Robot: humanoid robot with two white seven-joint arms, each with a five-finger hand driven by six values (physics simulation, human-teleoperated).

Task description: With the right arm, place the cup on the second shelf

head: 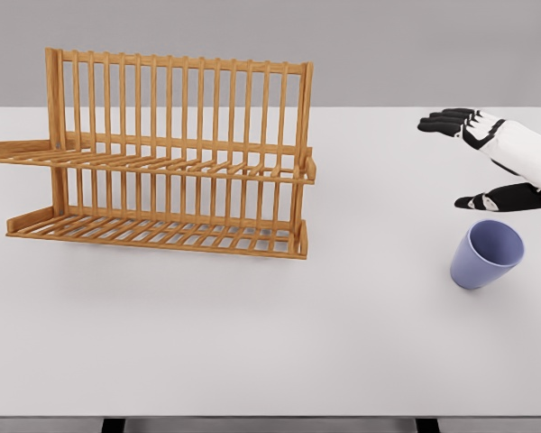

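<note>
A pale blue-violet cup (486,254) stands on the white table (270,352) at the right, tilted with its mouth facing up and toward me. My right hand (458,161) hovers just above and behind the cup, coming in from the right edge; its black fingers (446,120) are spread apart from the thumb (491,198) and hold nothing. The thumb tip is close over the cup's rim without touching it. The wooden two-tier dish rack (176,153) stands at the left, with an upper shelf (162,167) and a lower shelf (158,233), both bare.
Broad bare table surface lies between the rack and the cup. The table's front edge runs along the bottom of the view, with dark legs (113,425) showing below it. A grey wall is behind.
</note>
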